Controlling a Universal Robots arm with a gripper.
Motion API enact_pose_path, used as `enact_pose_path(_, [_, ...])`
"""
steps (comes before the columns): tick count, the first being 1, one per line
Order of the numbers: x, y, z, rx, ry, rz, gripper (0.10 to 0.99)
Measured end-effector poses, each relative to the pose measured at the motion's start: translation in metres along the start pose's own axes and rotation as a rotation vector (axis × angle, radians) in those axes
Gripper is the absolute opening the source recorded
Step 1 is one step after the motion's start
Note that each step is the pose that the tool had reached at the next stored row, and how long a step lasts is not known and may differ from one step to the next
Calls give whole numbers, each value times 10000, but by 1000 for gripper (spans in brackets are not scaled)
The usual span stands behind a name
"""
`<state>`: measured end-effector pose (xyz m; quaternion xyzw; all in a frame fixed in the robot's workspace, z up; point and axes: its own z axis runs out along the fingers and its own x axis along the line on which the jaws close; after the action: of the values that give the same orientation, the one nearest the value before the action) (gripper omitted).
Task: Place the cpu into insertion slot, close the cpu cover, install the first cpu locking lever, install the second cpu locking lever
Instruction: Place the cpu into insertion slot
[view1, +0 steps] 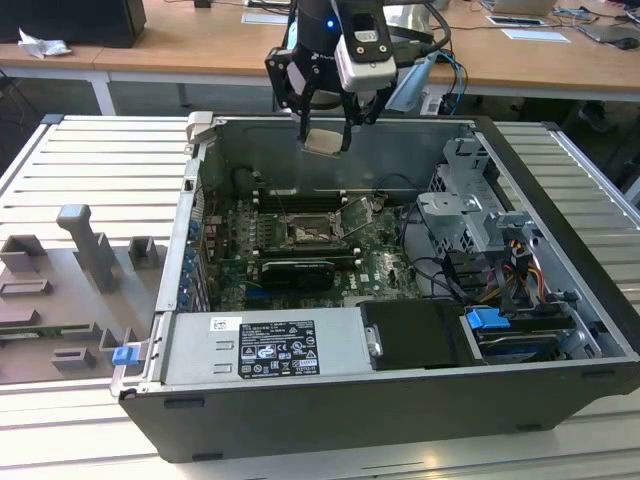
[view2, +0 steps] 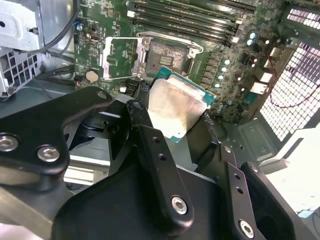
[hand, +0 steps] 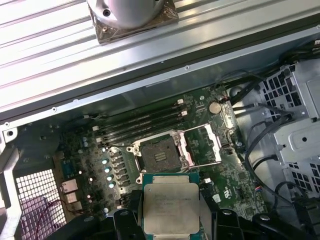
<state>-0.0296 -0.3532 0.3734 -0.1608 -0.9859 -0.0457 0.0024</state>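
Pale silvery metal with a dull, brushed sheen tops the cpu (hand: 171, 207), a flat square chip edged in green. The gripper (view1: 325, 140) has it clamped by two opposite edges between black fingers (view2: 150, 145), and the jaws stand only as far apart as the chip is wide. In the exterior view the cpu hangs slightly tilted in the air over the far part of the open case (view1: 400, 400), well apart from the green board (view1: 390, 265).

The slot (hand: 159, 156) lies bare on that board. It is a dark square socket with a metal rim and a fine grid of contacts at its centre. The cover (hand: 207, 145), a thin silvery frame with a cut-out middle, is swung open just beside the slot, on the exterior view's right of it. A round coin cell (hand: 215, 106) sits near the cover. Long narrow black memory slots (hand: 140, 120) run in parallel on the far side of the slot. A grey box with a white label (view1: 265, 345) fills the near side of the case.
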Motion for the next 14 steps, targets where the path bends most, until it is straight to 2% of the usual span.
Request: enact_pose_path(14, [0, -2, 17, -22, -100, 1119, 541])
